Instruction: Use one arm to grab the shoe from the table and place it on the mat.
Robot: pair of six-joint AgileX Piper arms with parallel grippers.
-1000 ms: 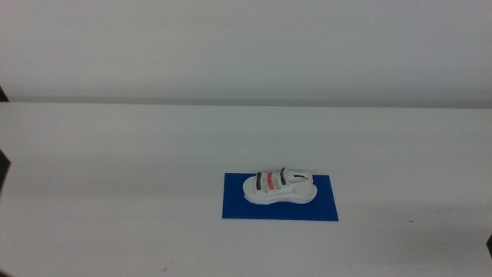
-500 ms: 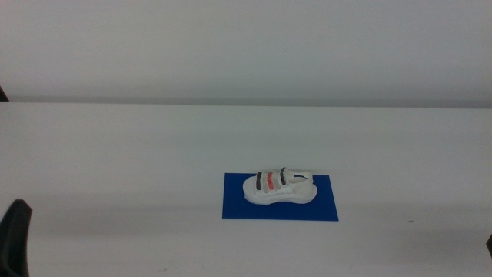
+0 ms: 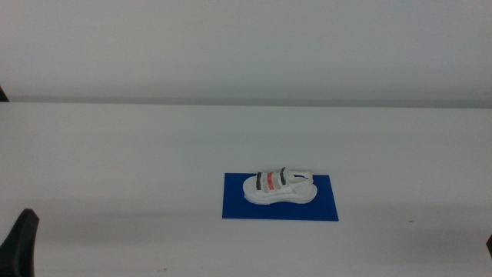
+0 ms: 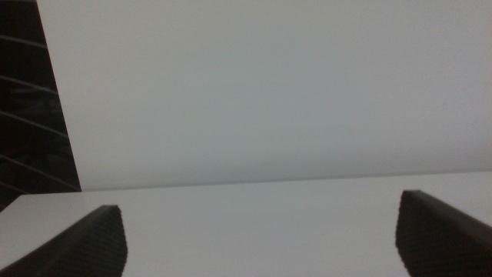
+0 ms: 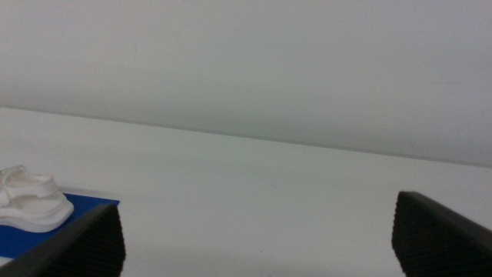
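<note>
The white shoe (image 3: 279, 187) with red and dark grey straps lies upright on the dark blue mat (image 3: 238, 206), right of the white table's (image 3: 115, 154) middle. No gripper touches it. My left gripper (image 4: 257, 206) is open and empty, far to the shoe's left; one dark part of it (image 3: 21, 245) shows at the middle view's bottom left edge. My right gripper (image 5: 257, 208) is open and empty at the table's right side. Its wrist view shows one end of the shoe (image 5: 31, 204) on a corner of the mat (image 5: 54, 231).
A plain white wall (image 3: 246, 46) rises behind the table. A dark striped area (image 4: 31, 115) lies past the table's edge in the left wrist view. A small dark spot (image 3: 489, 245) sits at the middle view's right edge.
The left gripper came into the middle view at the bottom left edge, then sank a little lower. The shoe and the mat have not moved.
</note>
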